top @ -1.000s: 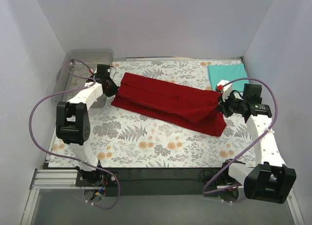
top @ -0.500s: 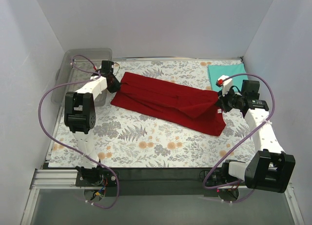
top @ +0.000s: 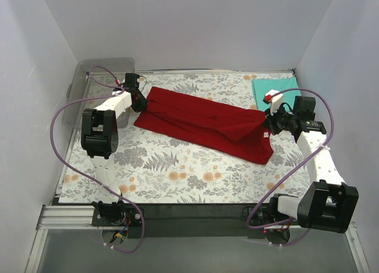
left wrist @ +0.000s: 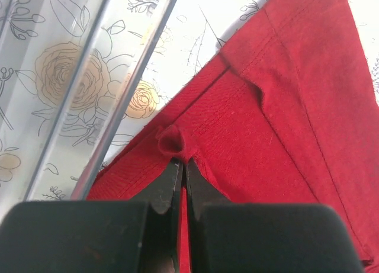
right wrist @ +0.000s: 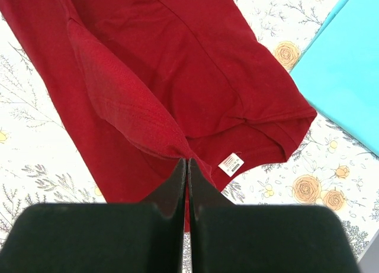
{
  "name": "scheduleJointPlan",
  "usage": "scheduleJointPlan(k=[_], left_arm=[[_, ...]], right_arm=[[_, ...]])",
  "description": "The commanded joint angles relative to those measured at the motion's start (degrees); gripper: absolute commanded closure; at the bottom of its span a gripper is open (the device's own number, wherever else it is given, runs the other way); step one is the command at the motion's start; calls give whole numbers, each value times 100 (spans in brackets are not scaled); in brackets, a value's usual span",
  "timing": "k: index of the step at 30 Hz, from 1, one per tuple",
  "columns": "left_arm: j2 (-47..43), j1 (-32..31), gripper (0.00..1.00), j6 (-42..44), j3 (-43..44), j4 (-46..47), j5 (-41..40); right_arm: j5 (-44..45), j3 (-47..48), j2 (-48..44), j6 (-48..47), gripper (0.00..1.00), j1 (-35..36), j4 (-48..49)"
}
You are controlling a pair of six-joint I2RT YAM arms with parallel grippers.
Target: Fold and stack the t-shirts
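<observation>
The deep red t-shirt lies folded lengthwise in a long strip across the floral table, from far left to near right. My left gripper is shut on its left end, where a small pucker of red cloth bulges past the fingertips. My right gripper is shut on a fold at the right end, lifted well above the layers below, beside the white tag. The teal t-shirt lies flat at the far right corner and also shows in the right wrist view.
A clear plastic bin stands at the far left, its rim right beside my left gripper. White walls close in the table on three sides. Purple cables loop from both arms. The arm bases sit at the near edge.
Both grippers, still shut on the red shirt, have carried its ends a little toward the far side. The strip as a whole still lies nearly where it was.
</observation>
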Motion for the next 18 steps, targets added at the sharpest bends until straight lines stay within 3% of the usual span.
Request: scheduleJointPlan(k=[1, 10, 18], left_arm=[[-323, 42, 100, 46, 8, -23, -57], [-2175, 42, 100, 222, -1538, 311, 84], [-3171, 50, 100, 178, -2752, 276, 93]], right_arm=[[-179, 76, -201, -21, 99, -28, 216], [-716, -153, -1194, -338, 99, -28, -582], [-1155, -381, -1836, -601, 99, -20, -1199]])
